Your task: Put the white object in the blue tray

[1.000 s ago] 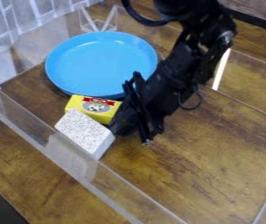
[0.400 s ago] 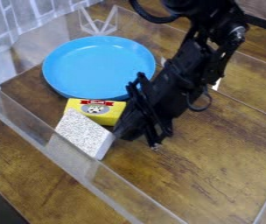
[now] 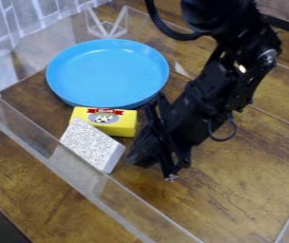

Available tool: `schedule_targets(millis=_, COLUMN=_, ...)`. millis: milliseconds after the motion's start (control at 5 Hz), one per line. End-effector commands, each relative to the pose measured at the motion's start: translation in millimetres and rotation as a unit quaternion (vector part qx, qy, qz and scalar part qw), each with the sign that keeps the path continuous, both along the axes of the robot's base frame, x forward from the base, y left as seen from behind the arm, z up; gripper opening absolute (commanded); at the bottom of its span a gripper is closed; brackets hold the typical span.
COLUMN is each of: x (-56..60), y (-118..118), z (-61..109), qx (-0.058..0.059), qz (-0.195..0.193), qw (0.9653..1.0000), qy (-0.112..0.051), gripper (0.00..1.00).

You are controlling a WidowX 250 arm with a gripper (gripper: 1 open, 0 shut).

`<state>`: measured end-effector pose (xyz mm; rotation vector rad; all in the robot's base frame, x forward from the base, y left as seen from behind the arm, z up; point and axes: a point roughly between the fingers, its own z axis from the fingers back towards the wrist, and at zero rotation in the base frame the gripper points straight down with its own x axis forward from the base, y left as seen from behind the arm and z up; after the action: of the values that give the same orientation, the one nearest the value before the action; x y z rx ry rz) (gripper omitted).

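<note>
We could knock the yellow box (image 3: 105, 120) askew if our clenched pincer (image 3: 137, 159) comes at the white block (image 3: 92, 145) without opening.

Enters at the top edge of the view with a black arm (image 3: 211, 17), bends at a bulky joint toward the right, then slants down and leftward through the wrist (image 3: 223, 84). Ends near the middle in a dark gripper (image 3: 159, 159), tipped toward the lower left rather than hanging straight down. Keeps the jaws shut. Hides much of the grip's inner side in shadow and black-on-black parts, too dark to tell finger from finger. Shows angular, knobby edges along the forearm and a thin loop beside the wrist.
</note>
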<state>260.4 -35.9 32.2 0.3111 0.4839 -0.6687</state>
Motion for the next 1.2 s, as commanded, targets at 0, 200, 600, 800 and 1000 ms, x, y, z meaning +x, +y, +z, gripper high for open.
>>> schedule_targets(millis=0, x=1.1, y=-5.9, z=21.0, qx=-0.011, qz=-0.044, qw=0.998, qy=-0.044, gripper=0.0)
schedule_targets(millis=200, x=7.1, y=-7.6, z=30.6, qx=-0.006, qz=-0.007, qw=0.9989, qy=-0.047, gripper=0.0)
schedule_targets(millis=600, x=22.0, y=-6.5, z=38.1, qx=-0.002, qz=-0.02, qw=0.9986, qy=-0.049, gripper=0.0)
schedule_targets(millis=800, x=18.4, y=-15.9, z=27.3, qx=-0.005, qz=-0.02, qw=0.9986, qy=-0.048, gripper=0.0)
schedule_targets(millis=1000, x=14.8, y=-14.0, z=16.2, qx=-0.002, qz=0.001, qw=0.999, qy=-0.045, gripper=1.0)
